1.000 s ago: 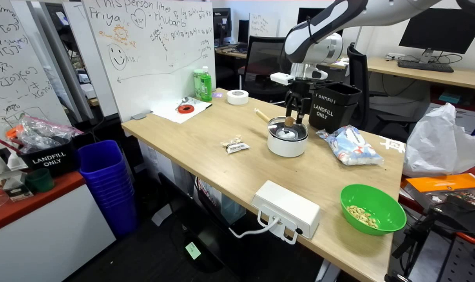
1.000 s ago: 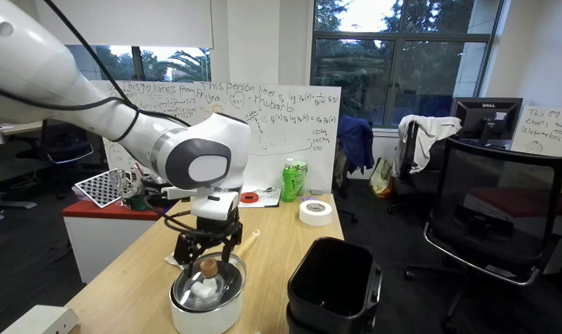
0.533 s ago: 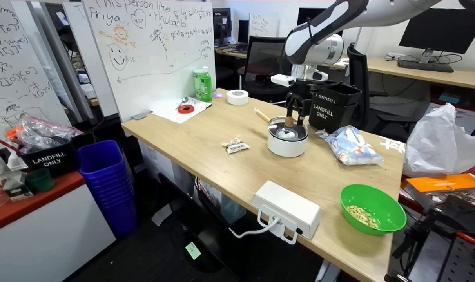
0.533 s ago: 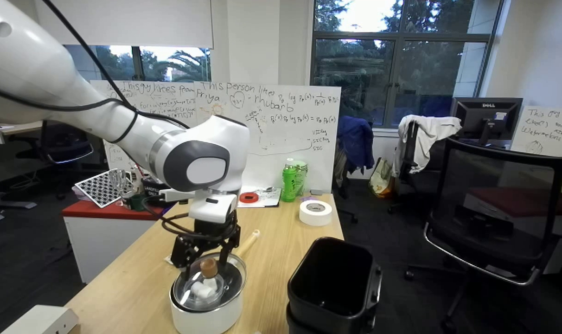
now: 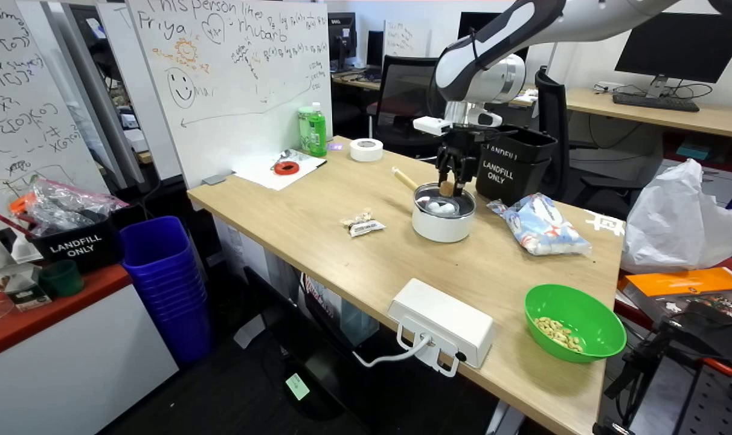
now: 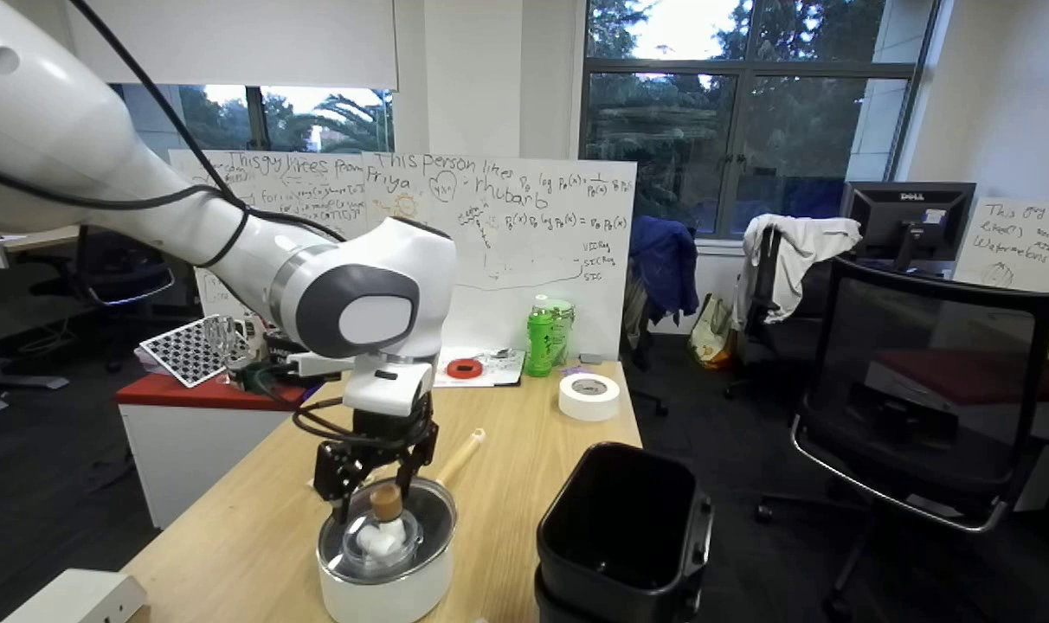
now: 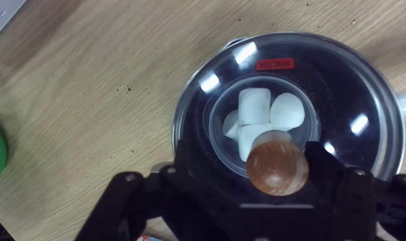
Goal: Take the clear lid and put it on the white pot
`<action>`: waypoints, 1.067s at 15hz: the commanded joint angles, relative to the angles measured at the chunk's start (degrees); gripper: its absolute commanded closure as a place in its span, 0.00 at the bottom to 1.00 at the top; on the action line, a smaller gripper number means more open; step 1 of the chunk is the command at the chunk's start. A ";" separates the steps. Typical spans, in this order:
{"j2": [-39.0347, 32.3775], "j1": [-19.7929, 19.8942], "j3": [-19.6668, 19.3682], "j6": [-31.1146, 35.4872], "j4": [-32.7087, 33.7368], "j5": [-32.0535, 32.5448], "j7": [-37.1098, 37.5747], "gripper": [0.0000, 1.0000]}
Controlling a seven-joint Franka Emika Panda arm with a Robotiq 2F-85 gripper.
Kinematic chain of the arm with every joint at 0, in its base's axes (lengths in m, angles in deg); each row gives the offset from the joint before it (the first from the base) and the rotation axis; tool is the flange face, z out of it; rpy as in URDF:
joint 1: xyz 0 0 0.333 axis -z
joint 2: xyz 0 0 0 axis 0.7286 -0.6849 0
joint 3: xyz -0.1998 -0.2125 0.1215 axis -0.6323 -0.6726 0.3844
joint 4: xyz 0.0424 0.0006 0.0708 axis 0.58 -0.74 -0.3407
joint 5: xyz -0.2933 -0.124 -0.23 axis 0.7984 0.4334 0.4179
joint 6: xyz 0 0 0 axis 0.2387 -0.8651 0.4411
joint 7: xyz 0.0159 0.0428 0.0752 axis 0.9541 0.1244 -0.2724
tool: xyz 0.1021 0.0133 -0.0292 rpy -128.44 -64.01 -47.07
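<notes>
The clear lid (image 6: 386, 545) with its round brown knob (image 5: 446, 189) lies on top of the white pot (image 5: 441, 228) and looks level in both exterior views. Several white marshmallows (image 7: 255, 107) show through the glass. In the wrist view the lid's glass (image 7: 340, 90) covers the dark inside of the pot. My gripper (image 6: 371, 508) is open and low over the lid, with its fingers on either side of the knob. In the wrist view my gripper (image 7: 248, 147) has a gap between left finger and knob; the right finger is close against the knob, and contact cannot be told.
The pot's pale handle (image 6: 462, 456) points away to the back. A black bin (image 6: 624, 536) and a marshmallow bag (image 5: 547, 226) stand beside the pot. A green bowl (image 5: 595, 326), a white box (image 5: 441, 317), a wrapper (image 5: 363, 225) and a tape roll (image 5: 366, 150) are on the table.
The lid sat tilted and off-centre on the pot before and now lies flat. My gripper has shifted slightly to the left in both exterior views, still open around the knob.
</notes>
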State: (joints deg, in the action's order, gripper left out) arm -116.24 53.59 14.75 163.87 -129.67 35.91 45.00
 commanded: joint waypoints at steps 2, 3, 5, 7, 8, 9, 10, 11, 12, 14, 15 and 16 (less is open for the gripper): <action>1.53 0.23 0.36 1.35 -2.45 -0.70 -1.75 0.52; 1.54 0.20 0.35 1.39 -2.47 -0.63 -1.81 0.61; 1.54 0.19 0.33 1.35 -2.47 -0.66 -1.74 0.74; 1.87 0.32 0.43 1.38 -2.48 -0.89 -1.74 0.33; 1.98 0.39 0.50 1.45 -2.59 -0.98 -1.89 0.31; 2.24 0.49 0.59 1.98 -2.86 -1.21 -2.08 0.24; 2.46 0.56 0.67 2.39 -3.01 -1.39 -2.23 0.18; 2.59 0.51 0.60 2.48 -2.98 -1.36 -2.23 0.10; 2.72 0.48 0.55 2.68 -3.03 -1.35 -2.22 0.04; 3.49 0.43 0.52 3.25 -3.82 -1.29 -2.55 0.00; 3.97 0.40 0.51 3.61 -4.25 -1.26 -2.75 0.00; 4.69 0.38 0.51 3.64 -4.93 -1.20 -3.05 0.00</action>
State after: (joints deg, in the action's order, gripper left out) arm -114.52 53.63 14.75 165.25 -130.55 35.73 44.30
